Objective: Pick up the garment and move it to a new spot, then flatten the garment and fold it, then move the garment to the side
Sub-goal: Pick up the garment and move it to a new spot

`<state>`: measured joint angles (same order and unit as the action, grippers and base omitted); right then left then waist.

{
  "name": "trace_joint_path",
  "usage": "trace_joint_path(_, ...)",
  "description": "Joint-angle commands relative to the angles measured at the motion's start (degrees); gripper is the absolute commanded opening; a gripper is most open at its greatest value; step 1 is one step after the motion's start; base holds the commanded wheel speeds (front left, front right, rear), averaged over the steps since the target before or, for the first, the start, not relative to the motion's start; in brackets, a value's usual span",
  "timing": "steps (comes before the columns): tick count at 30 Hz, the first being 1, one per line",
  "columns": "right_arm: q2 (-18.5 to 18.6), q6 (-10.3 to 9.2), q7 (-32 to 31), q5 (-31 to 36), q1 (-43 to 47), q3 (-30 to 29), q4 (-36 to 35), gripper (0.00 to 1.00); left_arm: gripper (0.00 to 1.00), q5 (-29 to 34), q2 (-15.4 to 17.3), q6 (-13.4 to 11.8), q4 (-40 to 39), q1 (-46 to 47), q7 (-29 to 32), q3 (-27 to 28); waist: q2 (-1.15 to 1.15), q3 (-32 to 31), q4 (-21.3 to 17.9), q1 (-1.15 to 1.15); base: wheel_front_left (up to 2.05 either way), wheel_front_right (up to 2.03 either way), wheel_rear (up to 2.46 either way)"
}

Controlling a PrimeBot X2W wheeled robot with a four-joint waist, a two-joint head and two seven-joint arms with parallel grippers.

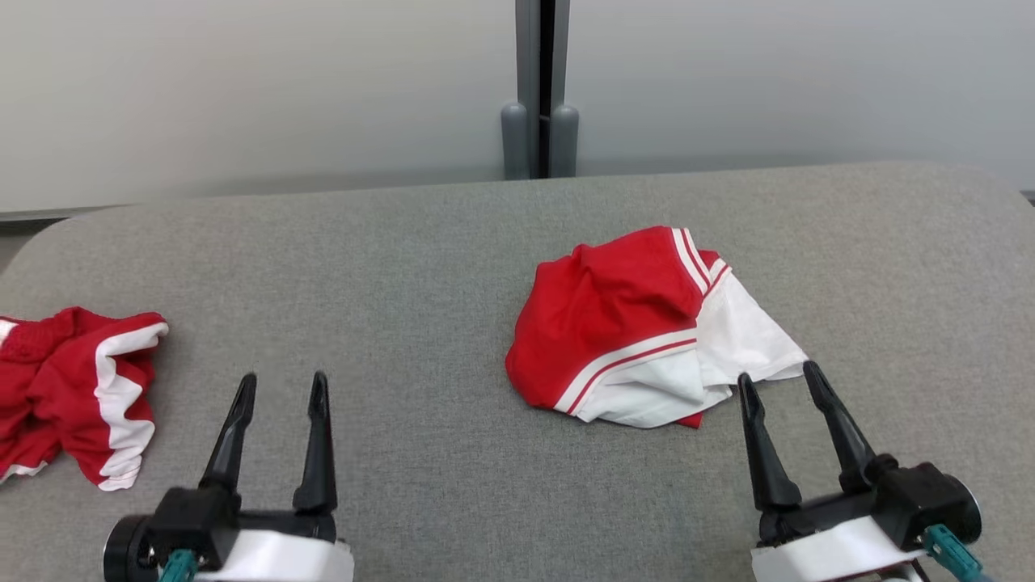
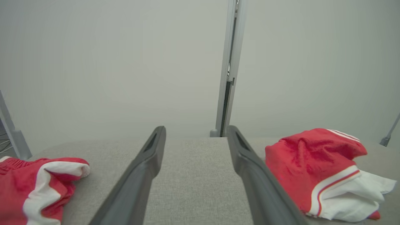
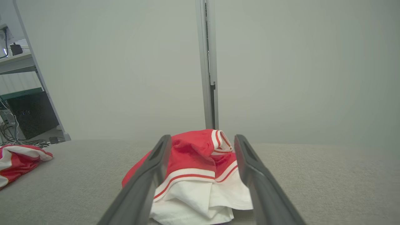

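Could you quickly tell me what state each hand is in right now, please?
Left hand: open, holding nothing.
Right hand: open, holding nothing.

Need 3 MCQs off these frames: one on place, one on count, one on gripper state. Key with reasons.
1. Where does the crumpled garment nearest the right jaws lie on the grey table?
A. At the left edge
B. Right of centre, just ahead of the right jaws
C. Hanging off the far edge

2. How many red-and-white garments are on the table?
A. One
B. Two
C. Three

3. How do the jaws stand?
A. Left shut on cloth
B. Right shut on cloth
C. Both pairs open, gripping nothing

Key:
1 B, the head view shows it there.
2 B, a second garment lies at the left edge.
3 C, both pairs stand wide apart.
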<state>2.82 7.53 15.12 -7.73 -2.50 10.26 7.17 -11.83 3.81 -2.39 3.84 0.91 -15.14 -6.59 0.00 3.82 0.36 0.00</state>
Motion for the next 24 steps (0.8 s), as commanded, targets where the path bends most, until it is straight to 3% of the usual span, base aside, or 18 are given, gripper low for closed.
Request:
trace_joint_path(1,0.1,-0.08,0.1,-0.2,1.4,-0.2,0.2,1.00,1.00,0.9,-0.1,0.0,-0.8,-1.7,0.0,0.7,0.00,-2.1,0.9,0.00,0.00,0.00,0.00)
trace_joint_path(7,0.1,-0.05,0.1,3.4,5.2,-1.1,-1.0,1.00,1.00,4.6,-0.8,1.0,-5.5,-9.4,0.0,3.4,0.00,-3.9,1.9,0.00,0.00,0.00,0.00)
trace_joint_path(17,0.1,-0.05,0.1,3.3,6.8,-0.1,-1.0,1.00,1.00,5.9,-0.8,-2.3,-6.4,-11.9,0.0,2.0,0.00,-4.6,1.8,0.00,0.00,0.00,0.00)
trace_joint_path(24,0.1,-0.05,0.1,2.8,6.1,-0.1,-0.7,1.00,1.00,6.6,-0.8,-2.7,-6.0,-11.5,0.0,1.6,0.00,-4.8,1.3,0.00,0.00,0.00,0.00)
